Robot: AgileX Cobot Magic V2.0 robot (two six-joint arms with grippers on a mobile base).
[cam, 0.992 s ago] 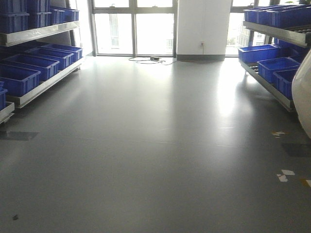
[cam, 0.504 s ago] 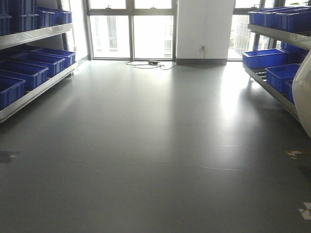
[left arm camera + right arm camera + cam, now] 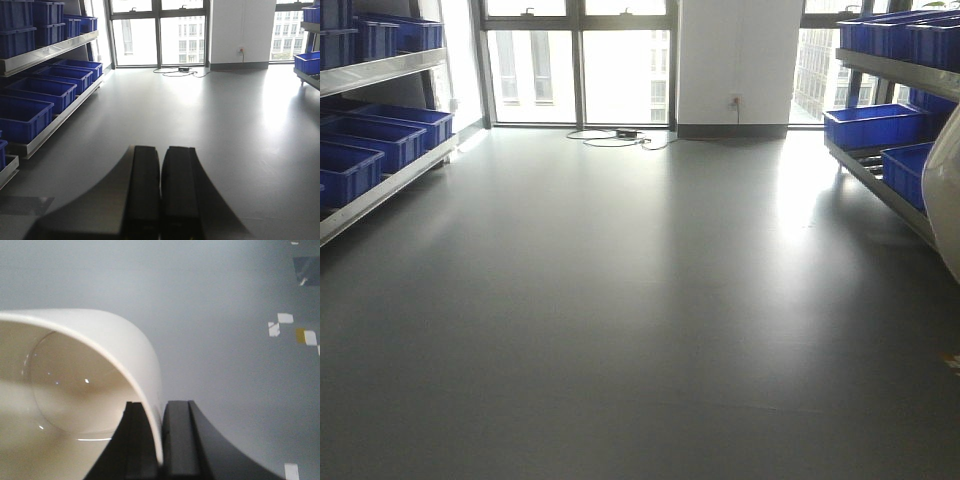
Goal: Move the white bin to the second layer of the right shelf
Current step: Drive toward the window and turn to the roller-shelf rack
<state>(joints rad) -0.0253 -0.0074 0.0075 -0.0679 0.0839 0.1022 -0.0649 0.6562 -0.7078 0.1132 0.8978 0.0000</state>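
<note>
We see a wide grey floor (image 3: 620,300) running between a left shelf (image 3: 382,186) and the right shelf (image 3: 882,192), both holding blue crates (image 3: 876,126). Our right gripper (image 3: 160,412) pinches the wall of the white bin (image 3: 80,370), one finger inside and one outside. The bin is held above the floor at the near right edge of the front view, near the right shelf but apart from it. Our left gripper (image 3: 161,152) is closed on nothing, its fingers touching.
</note>
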